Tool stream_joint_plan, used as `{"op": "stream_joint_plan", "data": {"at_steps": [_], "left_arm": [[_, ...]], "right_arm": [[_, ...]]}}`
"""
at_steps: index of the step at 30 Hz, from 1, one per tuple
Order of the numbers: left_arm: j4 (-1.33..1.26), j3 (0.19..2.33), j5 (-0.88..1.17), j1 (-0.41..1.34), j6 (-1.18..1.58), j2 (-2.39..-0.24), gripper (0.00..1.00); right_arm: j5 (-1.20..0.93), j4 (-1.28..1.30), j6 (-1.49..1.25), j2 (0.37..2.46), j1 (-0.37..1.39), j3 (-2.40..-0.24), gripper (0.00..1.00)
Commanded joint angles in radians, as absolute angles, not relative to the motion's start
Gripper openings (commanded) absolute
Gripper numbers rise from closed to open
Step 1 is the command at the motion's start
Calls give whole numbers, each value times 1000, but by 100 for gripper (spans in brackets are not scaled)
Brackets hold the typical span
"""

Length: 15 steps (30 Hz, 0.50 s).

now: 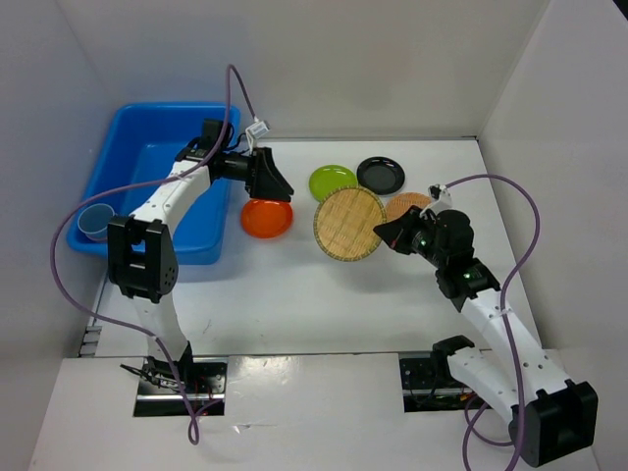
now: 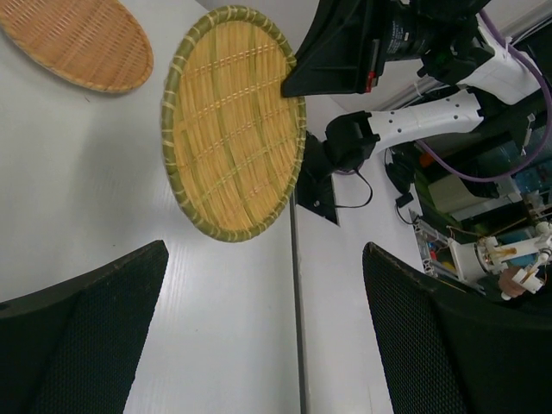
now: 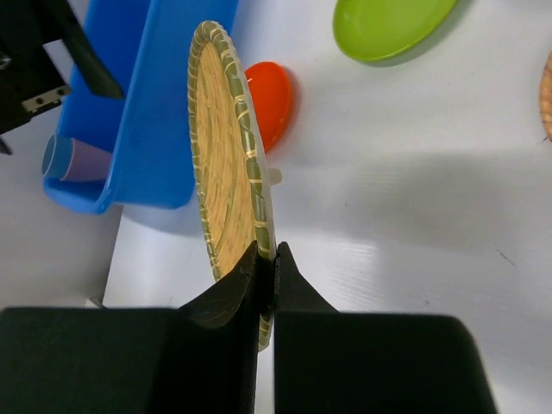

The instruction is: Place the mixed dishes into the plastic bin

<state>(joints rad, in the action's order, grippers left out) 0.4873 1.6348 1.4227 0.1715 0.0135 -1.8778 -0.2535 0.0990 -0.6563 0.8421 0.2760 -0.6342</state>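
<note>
My right gripper (image 1: 392, 234) (image 3: 266, 259) is pressed together on the near rim of the big woven plate (image 1: 348, 224) (image 2: 231, 121) (image 3: 226, 155), and the rim sits tight between the two fingers. The plate stands tipped up on edge, its face turned toward the left arm. It is out over the middle of the table, right of the orange plate (image 1: 267, 217) (image 3: 272, 99) and well short of the bin (image 1: 103, 162) (image 3: 155, 112).

My left gripper (image 1: 270, 182) (image 2: 266, 250) is spread wide and holds nothing. It sits just past the bin's right wall, above the orange plate's far edge, looking straight across at the woven plate.

The bin is at the far left of the table, with one cup (image 1: 95, 224) (image 3: 73, 161) in its near left corner. The orange plate lies flat on the table just beside the bin. Further back, the green plate (image 1: 334, 181) (image 3: 392, 26) and the black plate (image 1: 381, 174) sit side by side. The smaller woven plate (image 1: 407, 206) (image 2: 78, 43) lies flat near my right wrist, partly hidden behind it in the top view.
</note>
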Motion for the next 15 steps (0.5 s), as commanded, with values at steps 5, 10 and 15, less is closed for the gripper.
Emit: {"op": "stream_joint_plan", "data": {"at_steps": [5, 10, 15], "left_arm": [[482, 1671, 1515, 195, -66, -1933, 100], [491, 1704, 1531, 228, -66, -1956, 100], [491, 1753, 1546, 259, -66, -1990, 99]], "right_arm": [[-325, 32, -626, 830, 293, -755, 0], [-368, 8, -617, 876, 302, -787, 0], [-354, 8, -607, 914, 330, -805, 0]]}}
